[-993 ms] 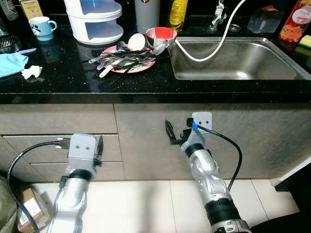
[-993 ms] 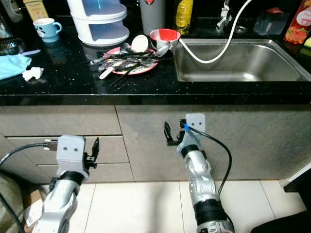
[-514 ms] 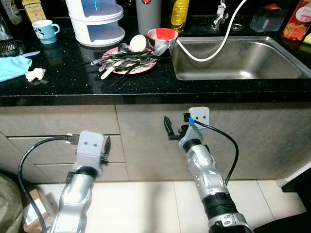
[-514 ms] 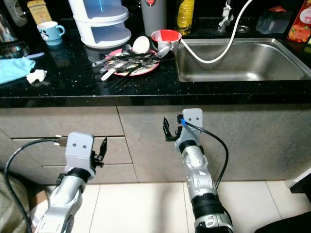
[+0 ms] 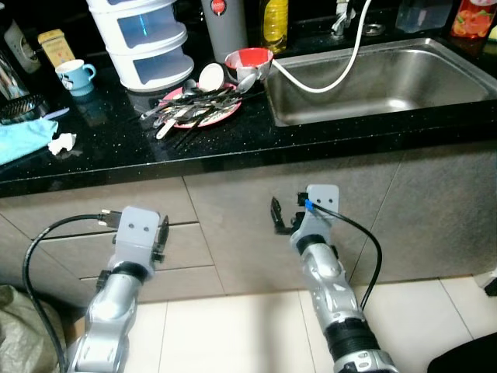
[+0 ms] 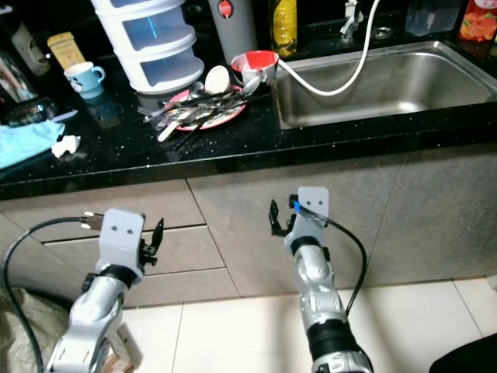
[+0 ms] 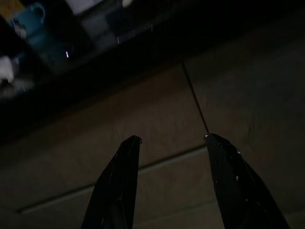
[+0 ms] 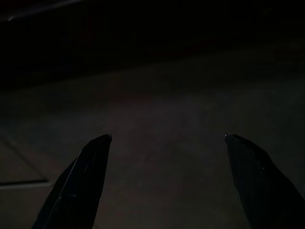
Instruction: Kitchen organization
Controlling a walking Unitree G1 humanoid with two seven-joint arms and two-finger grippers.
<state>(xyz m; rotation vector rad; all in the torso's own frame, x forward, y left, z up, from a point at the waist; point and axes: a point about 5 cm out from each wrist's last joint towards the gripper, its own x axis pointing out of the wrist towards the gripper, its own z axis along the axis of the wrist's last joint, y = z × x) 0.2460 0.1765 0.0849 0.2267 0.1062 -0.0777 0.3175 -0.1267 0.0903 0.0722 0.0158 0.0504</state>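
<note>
A pink plate (image 5: 220,115) piled with several pieces of dark cutlery (image 5: 186,104) lies on the black counter (image 5: 116,151), beside a red bowl (image 5: 248,60) and a white ladle (image 5: 211,76). Both arms are held low in front of the grey cabinets. My left gripper (image 5: 161,235) is open, facing the drawer fronts (image 7: 157,119) below the counter's edge. My right gripper (image 5: 278,218) is open too, close to the cabinet door (image 5: 248,210) under the sink (image 5: 373,74). In both dark wrist views the fingers (image 8: 81,176) stand apart with nothing between them.
On the counter stand a white tiered container (image 5: 142,43), a blue mug (image 5: 76,75), a steel canister (image 5: 225,19) and a yellow bottle (image 5: 274,19). A blue cloth (image 5: 23,140) and crumpled tissue (image 5: 60,143) lie left. A white hose (image 5: 342,66) hangs into the sink. White floor tiles (image 5: 241,334) lie below.
The camera has shifted, so the counter now sits at a slant in the picture. Both grippers stay open and low before the cabinets.
</note>
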